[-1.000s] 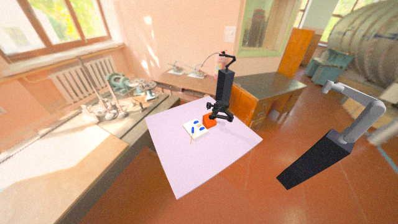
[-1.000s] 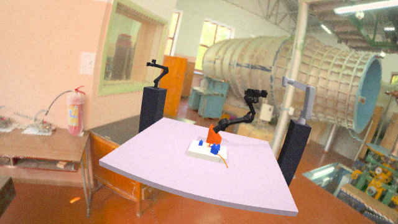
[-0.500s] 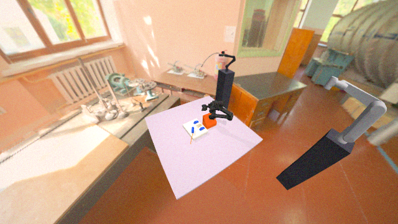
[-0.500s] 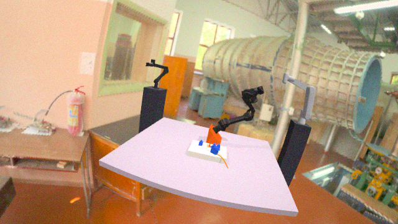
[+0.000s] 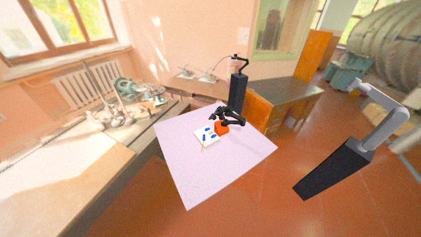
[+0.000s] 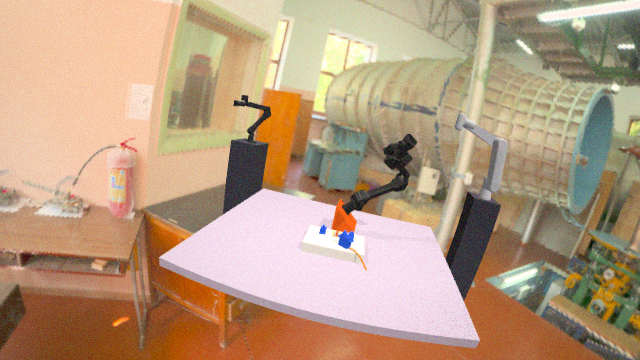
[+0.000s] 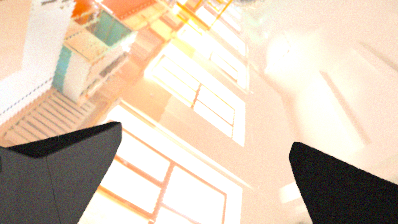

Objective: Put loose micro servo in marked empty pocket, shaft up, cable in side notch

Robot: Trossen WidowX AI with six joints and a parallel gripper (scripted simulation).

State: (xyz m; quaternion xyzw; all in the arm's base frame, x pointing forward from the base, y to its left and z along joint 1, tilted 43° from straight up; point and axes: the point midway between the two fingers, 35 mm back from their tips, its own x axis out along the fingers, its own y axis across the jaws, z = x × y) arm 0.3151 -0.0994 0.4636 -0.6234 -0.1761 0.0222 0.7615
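Observation:
The loose blue micro servo (image 5: 204, 137) (image 6: 345, 240) is at the white deck (image 5: 210, 143) (image 6: 320, 248), near its front edge. Its orange cable (image 5: 202, 147) (image 6: 361, 258) runs out over the deck's edge to the table. Two other blue servos (image 5: 207, 129) (image 5: 213, 135) are on the deck. Whether the loose servo sits in a pocket, and which way its shaft points, is too small to tell. My gripper (image 5: 211, 117) (image 7: 207, 140) is open and empty, raised high above and away from the servo. The wrist view shows windows and walls between the fingers, with no servo or deck.
An orange-red block (image 5: 222, 128) (image 6: 343, 218) stands right beside the deck, close to my black arm (image 5: 234, 120) (image 6: 378, 191). The pale lilac table (image 5: 187, 171) (image 6: 240, 260) carries them. Dark pedestals with other arms (image 5: 238, 90) (image 5: 339, 164) stand beyond the table's edges.

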